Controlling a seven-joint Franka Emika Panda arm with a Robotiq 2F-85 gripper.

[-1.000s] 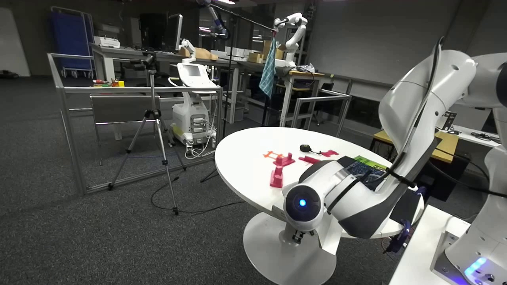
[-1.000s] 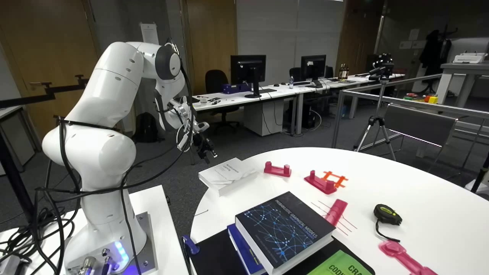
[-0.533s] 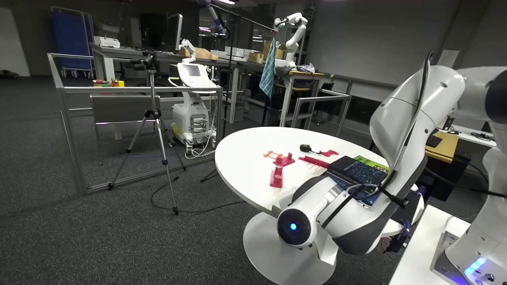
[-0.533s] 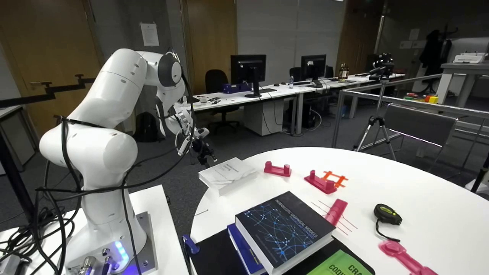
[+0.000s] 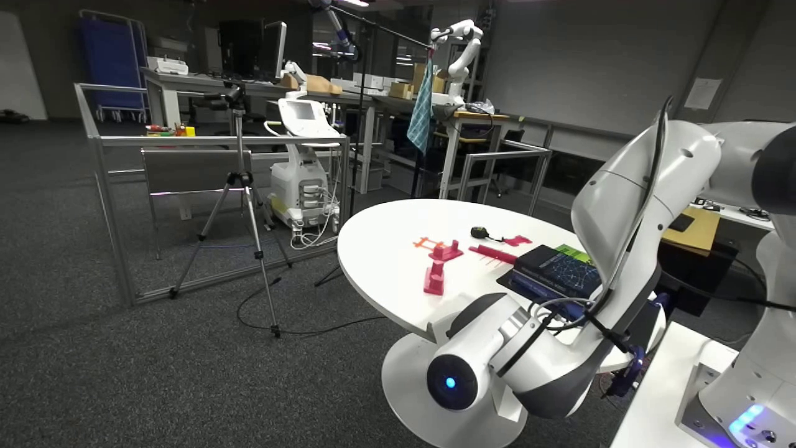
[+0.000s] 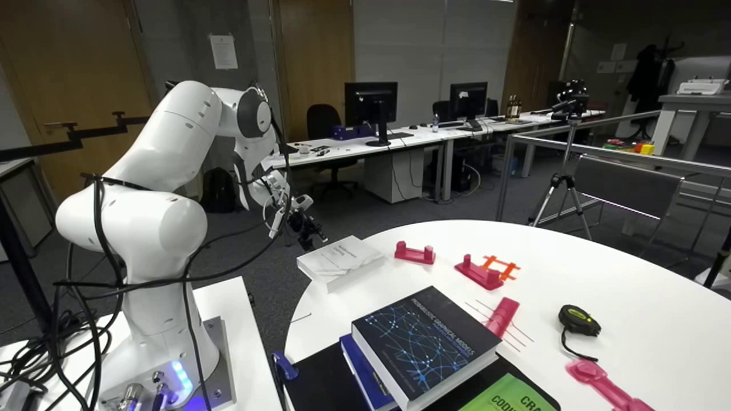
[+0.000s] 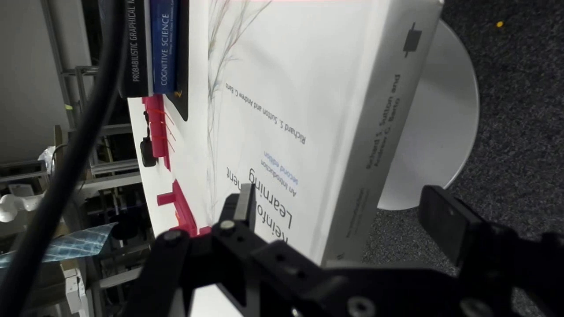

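A thick white book [image 6: 342, 257] with "Reinforcement Learning" on its cover lies at the table's rim, its grey spine edge out over the floor. My gripper [image 7: 343, 209] is open wide beside that edge. In the wrist view one finger [image 7: 245, 204] appears in front of the cover and the opposite finger [image 7: 445, 224] stands off past the spine, against the carpet. I see a gap at the spine side; whether the nearer finger touches the cover I cannot tell. An exterior view has the black gripper [image 6: 313, 235] right at the book's outer corner; the arm hides it elsewhere.
On the round white table [image 5: 379, 267] lie a dark book [image 6: 428, 342] stacked on a blue one [image 6: 365, 371], a green book [image 6: 508, 397], a tape measure [image 6: 579, 321], an orange lattice [image 6: 502, 267] and several pink parts, including a bracket [image 6: 415, 253] near the white book.
The arm has come down over the last second, bringing the gripper lower beside the white book's outer edge. Books and pink parts have stayed in place.
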